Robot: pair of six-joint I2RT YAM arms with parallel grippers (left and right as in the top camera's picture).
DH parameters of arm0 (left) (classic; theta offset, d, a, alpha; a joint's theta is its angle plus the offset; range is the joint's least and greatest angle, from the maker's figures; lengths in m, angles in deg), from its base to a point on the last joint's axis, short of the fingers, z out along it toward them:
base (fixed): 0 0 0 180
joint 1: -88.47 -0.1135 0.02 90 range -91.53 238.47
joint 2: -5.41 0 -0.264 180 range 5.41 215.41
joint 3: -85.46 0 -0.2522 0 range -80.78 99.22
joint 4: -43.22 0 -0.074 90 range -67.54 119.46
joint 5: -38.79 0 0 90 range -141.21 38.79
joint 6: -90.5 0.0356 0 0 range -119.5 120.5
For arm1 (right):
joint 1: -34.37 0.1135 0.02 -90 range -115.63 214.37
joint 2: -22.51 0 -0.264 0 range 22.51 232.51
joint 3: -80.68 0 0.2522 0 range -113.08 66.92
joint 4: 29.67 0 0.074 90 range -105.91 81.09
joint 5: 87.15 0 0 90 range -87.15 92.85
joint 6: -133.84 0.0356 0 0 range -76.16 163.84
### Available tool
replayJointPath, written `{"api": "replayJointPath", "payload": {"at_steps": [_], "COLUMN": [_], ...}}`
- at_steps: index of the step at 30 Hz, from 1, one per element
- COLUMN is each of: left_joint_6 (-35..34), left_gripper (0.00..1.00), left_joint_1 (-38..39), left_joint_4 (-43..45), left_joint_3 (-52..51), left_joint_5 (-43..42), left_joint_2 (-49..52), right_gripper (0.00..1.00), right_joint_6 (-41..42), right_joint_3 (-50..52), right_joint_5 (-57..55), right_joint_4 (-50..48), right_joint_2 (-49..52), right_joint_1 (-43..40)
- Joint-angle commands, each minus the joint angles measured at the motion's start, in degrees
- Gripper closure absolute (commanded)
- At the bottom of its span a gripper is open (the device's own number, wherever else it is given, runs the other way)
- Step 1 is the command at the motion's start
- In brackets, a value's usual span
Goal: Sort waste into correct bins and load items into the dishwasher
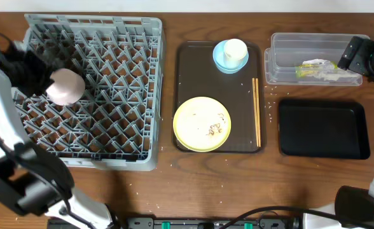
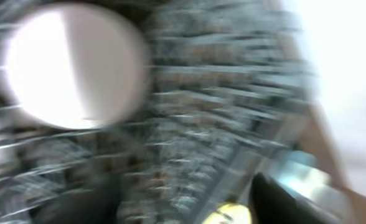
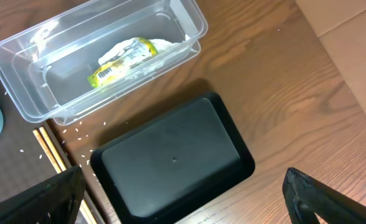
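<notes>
Grey plastic lattice rack (image 1: 114, 89) with a smooth, round white bowl (image 1: 66, 87) inside.

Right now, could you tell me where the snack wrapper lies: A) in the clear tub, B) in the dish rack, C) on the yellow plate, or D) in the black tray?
A: the wrapper lies inside the tub, next to the black tray.

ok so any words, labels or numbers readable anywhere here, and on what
Nothing here can be read as text.
Wrapper in the tub: dark print and what looks like a barcode, too small to read.
Left wrist view: too blurred to show any marks.
</notes>
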Motion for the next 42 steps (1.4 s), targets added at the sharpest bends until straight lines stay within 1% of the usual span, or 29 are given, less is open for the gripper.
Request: {"api": "replayJointPath", "payload": {"at_steps": [1,3,5,7,13,17,19,20,22,25,28,33,37,42], "left_joint_6": [0.1,0.2,1.9,3.0,2.9,3.0,3.2,4.1,8.3,13.9,17.0,17.0,17.2,17.1], "left_gripper": [0.23,0.23,0.23,0.23,0.22,0.22,0.3,0.31,0.35,0.42,0.45,0.47,0.47,0.47], "left_joint_1": [4.5,8.4,13.2,19.1,37.9,48.5,52.8,54.7,58.3,61.7,63.8,65.2,65.5,65.5], "left_joint_4": [2.6,4.3,6.6,9.6,19.1,25.7,29.4,31.4,35.8,41.2,44.9,48.0,48.2,48.2], "left_joint_3": [0.3,0.3,0.3,0.3,0.3,0.3,0.3,0.3,0.3,0.3,0.3,0.3,0.3,0.3], "left_joint_5": [-17.4,-18.6,-18.3,-16.4,3.2,18.8,25.8,28.5,32.1,34.0,34.0,33.9,34.0,33.9], "left_joint_2": [-1.3,-1.3,-1.3,-1.2,-0.5,1.2,2.7,3.5,5.6,9.1,12.6,18.1,21.7,23.9], "right_gripper": [0.01,0.01,0.01,0.01,0.01,0.01,0.01,0.01,0.01,0.01,0.01,0.01,0.01,0.01], "right_joint_6": [-0.4,-0.4,-0.4,-0.4,-0.4,-0.4,-0.4,-0.4,-0.4,-0.4,-0.4,-0.4,-0.4,-0.4], "right_joint_3": [-0.1,-0.1,-0.1,-0.1,-0.1,-0.1,-0.1,-0.1,-0.1,-0.1,-0.1,-0.1,-0.1,-0.1], "right_joint_5": [-0.8,-0.8,-0.8,-0.8,-0.8,-0.8,-0.8,-0.8,-0.8,-0.8,-0.8,-0.8,-0.8,-0.8], "right_joint_4": [-0.1,-0.1,-0.1,-0.1,-0.1,-0.1,-0.1,-0.1,-0.1,-0.1,-0.1,0.0,0.1,0.0], "right_joint_2": [0.2,0.2,0.2,0.2,0.2,0.2,0.2,0.2,0.2,0.2,0.2,0.2,0.2,0.2], "right_joint_1": [-0.2,-0.2,-0.2,-0.2,-0.2,-0.2,-0.2,-0.2,-0.2,-0.2,-0.2,-0.2,-0.2,-0.3]}}
